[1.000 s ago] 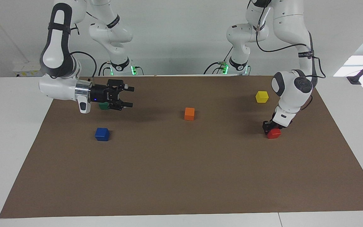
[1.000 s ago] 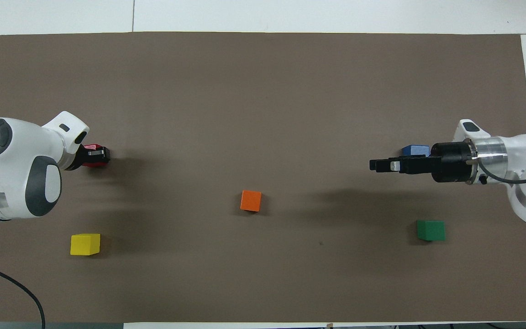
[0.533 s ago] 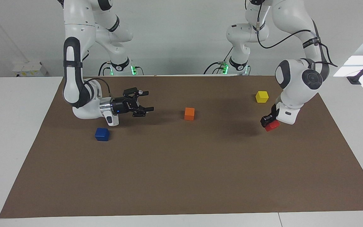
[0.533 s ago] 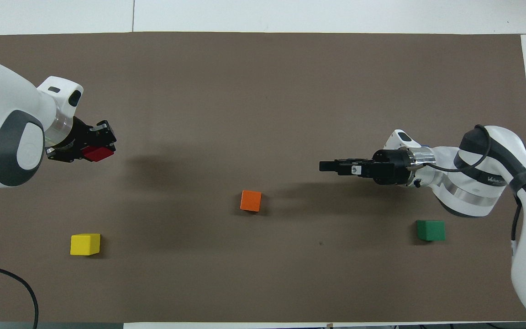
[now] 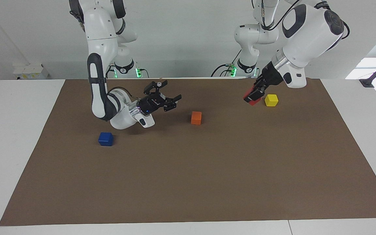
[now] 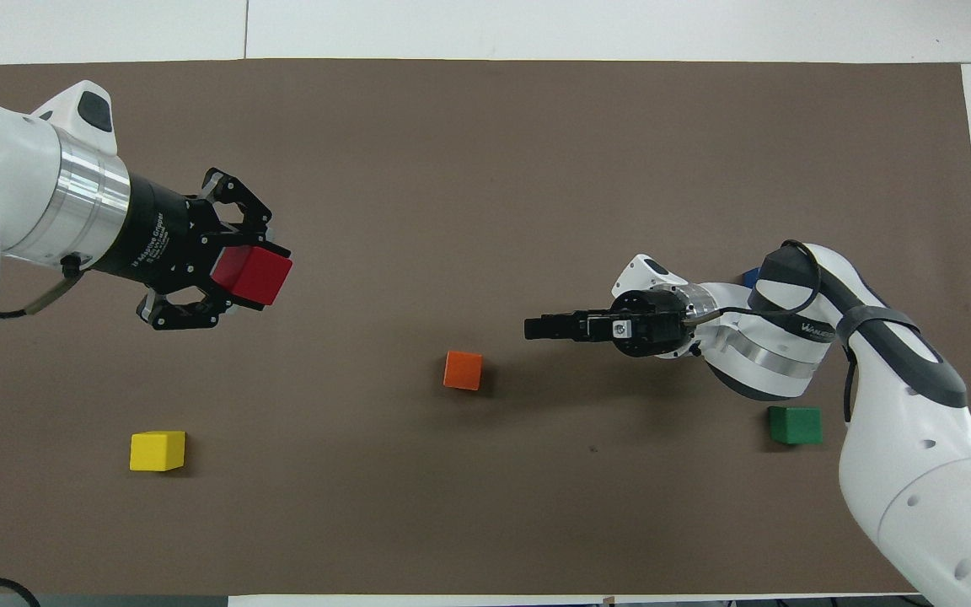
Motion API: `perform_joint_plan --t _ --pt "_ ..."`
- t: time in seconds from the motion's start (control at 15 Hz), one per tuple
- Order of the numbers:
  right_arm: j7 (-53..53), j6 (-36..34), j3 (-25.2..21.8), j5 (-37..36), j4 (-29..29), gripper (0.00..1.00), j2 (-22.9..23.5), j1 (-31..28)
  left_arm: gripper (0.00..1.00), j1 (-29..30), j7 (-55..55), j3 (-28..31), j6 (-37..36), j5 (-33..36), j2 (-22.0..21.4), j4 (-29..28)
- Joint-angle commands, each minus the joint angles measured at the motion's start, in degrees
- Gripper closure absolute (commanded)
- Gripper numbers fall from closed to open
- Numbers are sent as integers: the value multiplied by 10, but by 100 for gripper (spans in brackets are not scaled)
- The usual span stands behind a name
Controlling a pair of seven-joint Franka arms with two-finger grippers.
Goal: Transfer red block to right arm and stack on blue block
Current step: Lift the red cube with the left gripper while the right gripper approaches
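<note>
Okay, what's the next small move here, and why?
Probably the left gripper carries the red block toward the table's middle. It holds the block in the air, while the right gripper hangs open near the orange block, well apart from it.

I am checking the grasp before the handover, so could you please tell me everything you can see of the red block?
The red block is a small, bright red cube with flat, matte-looking faces and crisp edges. It is off the table, tilted, and clamped in the left gripper, whose black fingers press on two opposite faces while one end sticks out past them. It hangs over the brown mat toward the left arm's end of the table. Nothing else touches it.
</note>
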Motion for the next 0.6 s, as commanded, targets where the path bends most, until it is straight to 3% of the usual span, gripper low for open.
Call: perform_joint_plan --t 0.0,0.13,0.53 --pt "24 -38 7 21 18 0 34 14 100 -16 -91 -18 8 -61 -15 -13" --pt "50 -73 25 87 15 0 46 29 100 -29 -181 -20 62 -112 -25 -40" --pt "76 -67 27 180 31 0 61 87 100 -126 -253 -20 194 -117 -72 -152"
